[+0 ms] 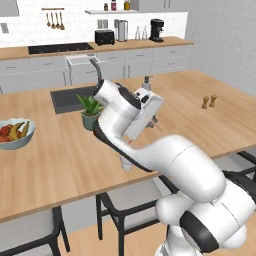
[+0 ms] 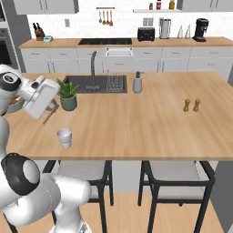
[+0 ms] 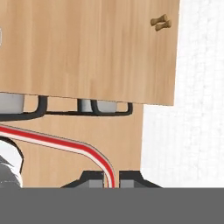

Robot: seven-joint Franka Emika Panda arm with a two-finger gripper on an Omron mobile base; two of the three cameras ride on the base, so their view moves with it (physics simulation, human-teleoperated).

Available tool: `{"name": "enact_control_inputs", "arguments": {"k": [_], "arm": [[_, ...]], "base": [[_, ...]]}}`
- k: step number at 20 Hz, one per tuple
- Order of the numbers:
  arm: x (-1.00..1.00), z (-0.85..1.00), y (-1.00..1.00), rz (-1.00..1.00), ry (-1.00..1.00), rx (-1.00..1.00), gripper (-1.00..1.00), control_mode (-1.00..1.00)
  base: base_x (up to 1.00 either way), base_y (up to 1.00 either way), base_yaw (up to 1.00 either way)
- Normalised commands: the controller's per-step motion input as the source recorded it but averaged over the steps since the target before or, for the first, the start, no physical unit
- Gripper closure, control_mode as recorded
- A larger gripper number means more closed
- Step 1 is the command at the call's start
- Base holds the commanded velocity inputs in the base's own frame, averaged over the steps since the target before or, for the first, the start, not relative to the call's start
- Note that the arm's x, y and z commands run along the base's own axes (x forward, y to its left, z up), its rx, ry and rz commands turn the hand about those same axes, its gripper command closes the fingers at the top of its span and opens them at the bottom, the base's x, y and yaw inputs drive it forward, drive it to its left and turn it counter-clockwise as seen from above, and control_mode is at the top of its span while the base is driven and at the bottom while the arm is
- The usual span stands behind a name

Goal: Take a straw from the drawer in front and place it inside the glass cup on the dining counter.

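Observation:
My gripper (image 2: pixel 54 108) hangs over the left part of the dining counter (image 2: pixel 136 123), shut on the thin red straw (image 2: pixel 48 117). The straw slants down and left from the fingers. In the hand view the straw (image 3: pixel 65 144) curves in from the left and ends pinched between the two dark fingertips (image 3: pixel 93 178). The glass cup (image 2: pixel 64 137) stands upright near the counter's front edge, just below and right of the straw's lower end. In the left base view the cup (image 1: pixel 126 163) is half hidden behind my arm, below the gripper (image 1: pixel 153 121). The drawer is open in the back counter, beyond the sink.
A potted plant (image 2: pixel 68 94) stands just behind the gripper, beside the dark sink (image 2: pixel 98 84) with its tap (image 2: pixel 93 68) and a soap dispenser (image 2: pixel 137 83). A fruit bowl (image 1: pixel 15 132) sits at the left. Two small shakers (image 2: pixel 191 105) stand to the right. Stools (image 2: pixel 177 182) are tucked under the front edge.

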Motion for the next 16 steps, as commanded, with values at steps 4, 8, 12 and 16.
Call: {"name": "enact_control_inputs", "arguments": {"k": [4,8,12,16], "arm": [[0.09,0.01,0.00,0.00,0.11,-0.20,1.00,-1.00],[0.29,0.00,0.00,0.00,0.14,-0.10,1.00,-1.00],[0.43,-0.04,0.00,0.00,0.13,-0.11,1.00,-1.00],[0.18,-0.25,0.06,0.00,0.05,-0.14,1.00,-1.00]], "base": [[0.00,0.00,0.00],[0.00,0.00,0.00],[0.00,0.00,0.00],[0.00,0.00,0.00]]}}
